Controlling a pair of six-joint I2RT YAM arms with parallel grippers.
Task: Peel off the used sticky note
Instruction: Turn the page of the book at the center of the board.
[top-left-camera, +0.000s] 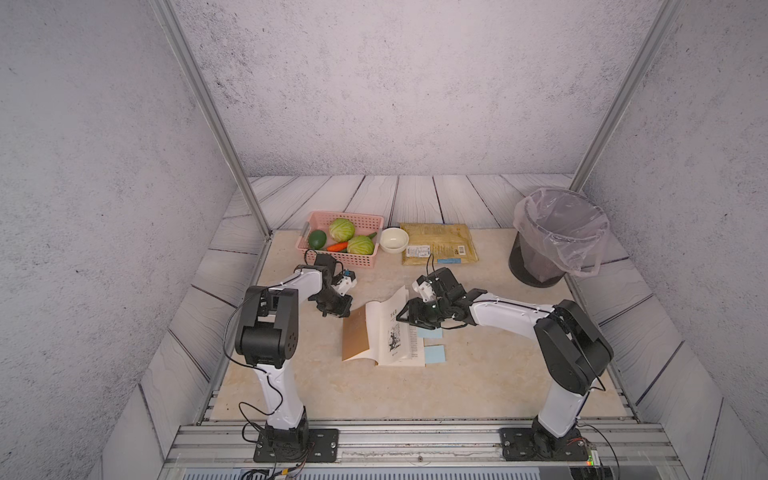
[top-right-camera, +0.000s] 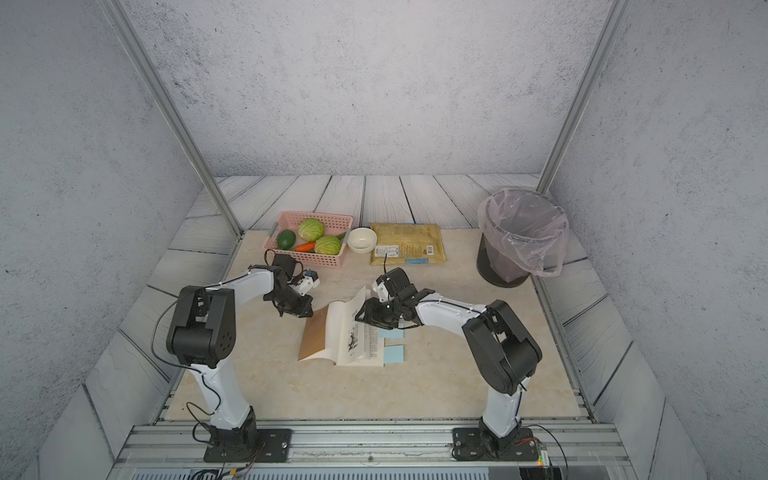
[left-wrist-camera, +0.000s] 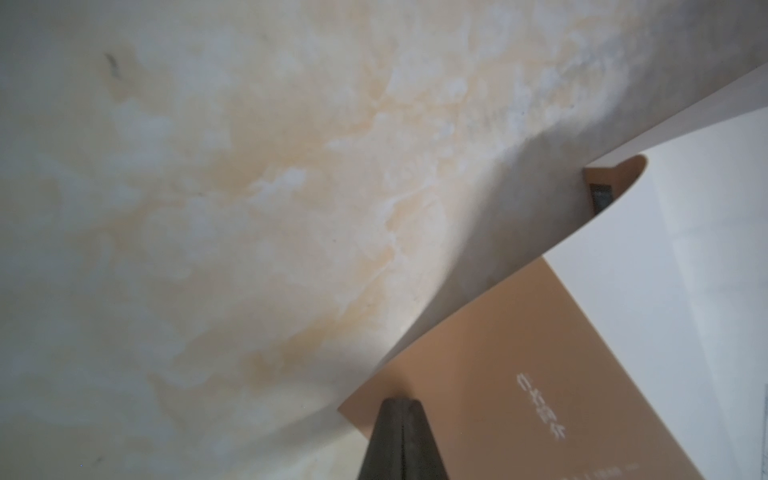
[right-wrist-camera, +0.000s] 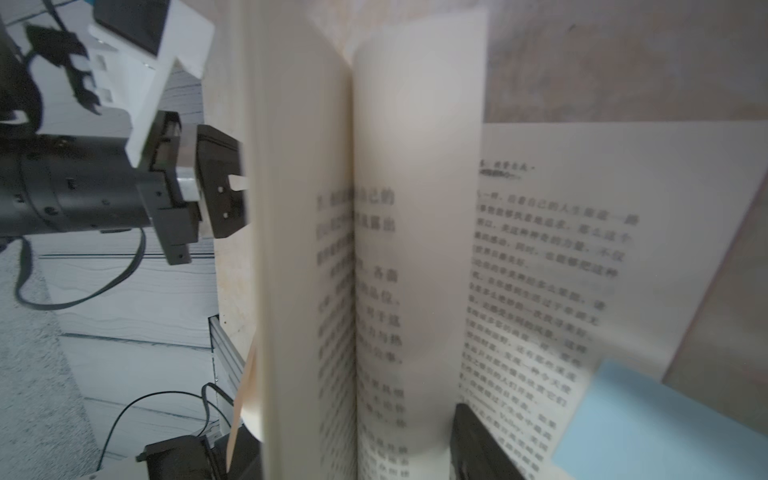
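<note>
sticky note (top-left-camera: 435, 354): a pale blue paper square lying flat at the open book's (top-left-camera: 390, 338) right edge.
we see a second blue note (top-left-camera: 430, 333) just behind it, partly under the right gripper (top-left-camera: 402, 318), whose jaws stand apart around lifted matte pages (top-left-camera: 397, 300), arm reaching low. the left gripper (top-left-camera: 346, 313), closed tight, touches the brown cover's (top-left-camera: 355, 337) corner. a lined bin (top-left-camera: 536, 266) stands well apart.

Book (top-left-camera: 390, 340) centre; sticky notes (top-left-camera: 435, 355) right of it; basket (top-left-camera: 345, 259), bowl (top-left-camera: 394, 240), packet (top-left-camera: 436, 241) behind.
</note>
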